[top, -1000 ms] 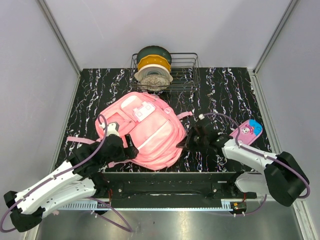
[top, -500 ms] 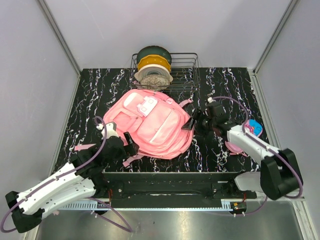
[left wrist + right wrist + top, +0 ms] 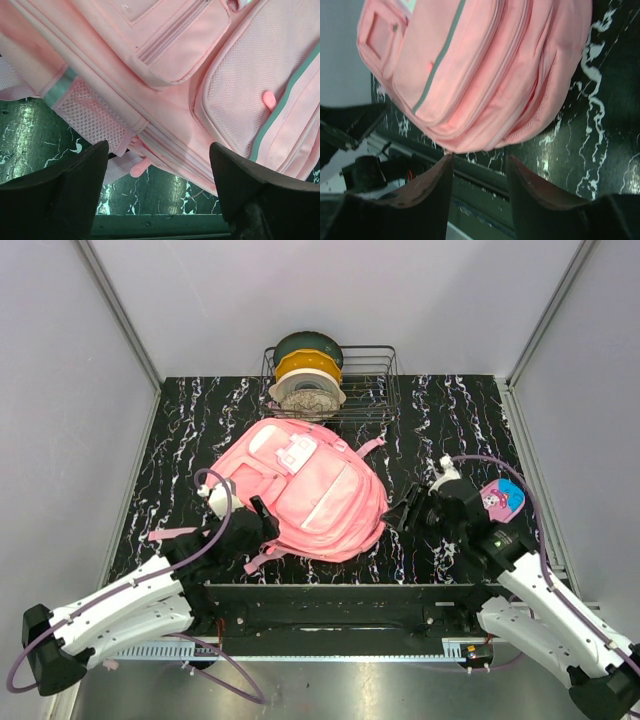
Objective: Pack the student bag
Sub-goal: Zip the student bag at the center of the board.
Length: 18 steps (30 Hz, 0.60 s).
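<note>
The big soft pink backpack (image 3: 305,495) lies flat, its long side slanting far-left to near-right. Left fingers (image 3: 50,195) and right fingers (image 3: 420,195) stand apart, empty.

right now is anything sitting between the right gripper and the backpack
Nothing visible. The right gripper is open just off the right edge of the backpack, with only table between them. The pencil case lies behind the arm, further right.

Lab cell (grey panel walls (image 3: 330,290), marbled table (image 3: 460,410)).
</note>
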Motion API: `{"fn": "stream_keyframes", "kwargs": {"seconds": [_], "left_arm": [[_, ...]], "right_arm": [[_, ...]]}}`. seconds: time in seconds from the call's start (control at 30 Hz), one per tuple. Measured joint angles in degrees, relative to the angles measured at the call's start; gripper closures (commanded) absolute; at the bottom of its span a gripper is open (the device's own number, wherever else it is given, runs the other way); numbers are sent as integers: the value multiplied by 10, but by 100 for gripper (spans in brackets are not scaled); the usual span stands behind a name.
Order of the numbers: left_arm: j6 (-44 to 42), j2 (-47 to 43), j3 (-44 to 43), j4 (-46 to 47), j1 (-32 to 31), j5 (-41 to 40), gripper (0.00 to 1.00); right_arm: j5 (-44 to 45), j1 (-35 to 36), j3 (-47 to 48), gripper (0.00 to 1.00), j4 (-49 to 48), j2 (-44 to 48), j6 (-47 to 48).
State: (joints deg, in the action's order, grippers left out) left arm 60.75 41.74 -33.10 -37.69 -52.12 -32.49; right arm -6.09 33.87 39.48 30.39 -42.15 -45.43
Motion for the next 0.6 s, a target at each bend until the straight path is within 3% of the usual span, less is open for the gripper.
{"fn": "stream_keyframes", "kwargs": {"seconds": [0.2,0.4,0.6], "left_arm": [[8,-9,15,-1,5,-21,16],[-38,30,11,6,69,-16,31],[-82,67,9,42,105,19,37]], "right_arm": [[2,97,-5,53,-11,-53,-10],[42,237,8,56,-42,-150,-36],[124,356,102,48,-66,-259,-46]]}}
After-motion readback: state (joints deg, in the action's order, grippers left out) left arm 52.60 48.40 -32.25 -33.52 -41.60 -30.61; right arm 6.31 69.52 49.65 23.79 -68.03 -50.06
